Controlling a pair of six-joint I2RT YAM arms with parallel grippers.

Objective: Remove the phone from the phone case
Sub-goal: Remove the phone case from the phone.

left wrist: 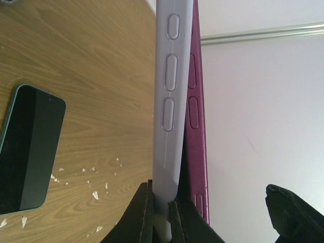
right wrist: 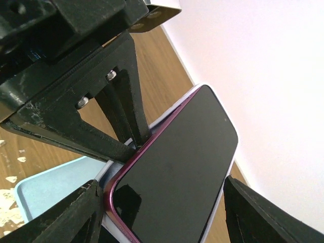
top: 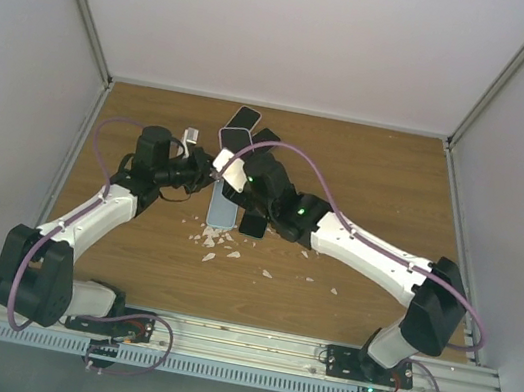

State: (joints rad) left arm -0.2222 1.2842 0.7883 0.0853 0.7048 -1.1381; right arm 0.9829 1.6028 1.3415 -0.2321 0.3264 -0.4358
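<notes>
The phone is magenta-rimmed with a dark screen and sits in a pale lavender phone case. Both are held up off the wooden table. My left gripper is shut on the case's wall, one finger behind the case and one wedged between case and phone. Along that side the phone's edge stands apart from the case. My right gripper spans the phone's width, a finger off each long side, not yet touching. In the top view the two grippers meet at the case near the table's middle back.
A light blue case lies on the table just below the grippers. Two dark phones lie toward the back wall, and one dark phone shows in the left wrist view. White flakes are scattered on the wood.
</notes>
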